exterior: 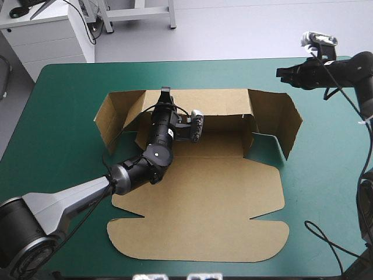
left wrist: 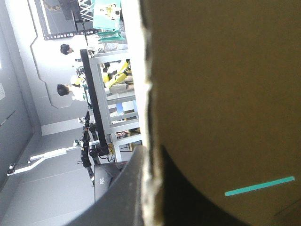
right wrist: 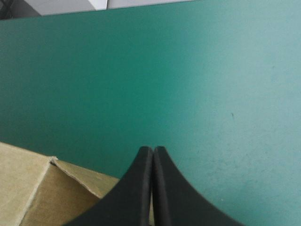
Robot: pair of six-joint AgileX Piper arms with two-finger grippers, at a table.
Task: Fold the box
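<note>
1. The box (exterior: 204, 198) lies near the middle of the teal-green tabletop (exterior: 64, 105). It is partly formed. The back wall (exterior: 215, 105) stands upright along the far side. A side flap (exterior: 111, 116) is raised at the left end and another (exterior: 285, 125) at the right end. The large lid panel (exterior: 198, 233) lies flat toward the near edge.

2. My left tool (exterior: 165, 92) reaches over the box's floor to the top edge of the back wall, toward that wall's left end. In the left wrist view the left tool (left wrist: 150, 155) is pinching that edge: its black fingers (left wrist: 122, 193) are all but pressed together, one on each face of the board (left wrist: 216, 94), with the pale cut edge running between them.

3. My right tool (exterior: 282, 73) hangs above the far right corner of the tabletop, beyond the right flap and apart from the box. In the right wrist view the right tool (right wrist: 153, 148) has its fingers pressed together into one pointed arch and carries nothing. Bare cover (right wrist: 188, 70) lies ahead of it. One corner of the box (right wrist: 28, 188) shows beside and beneath it, and I see no contact.
</note>
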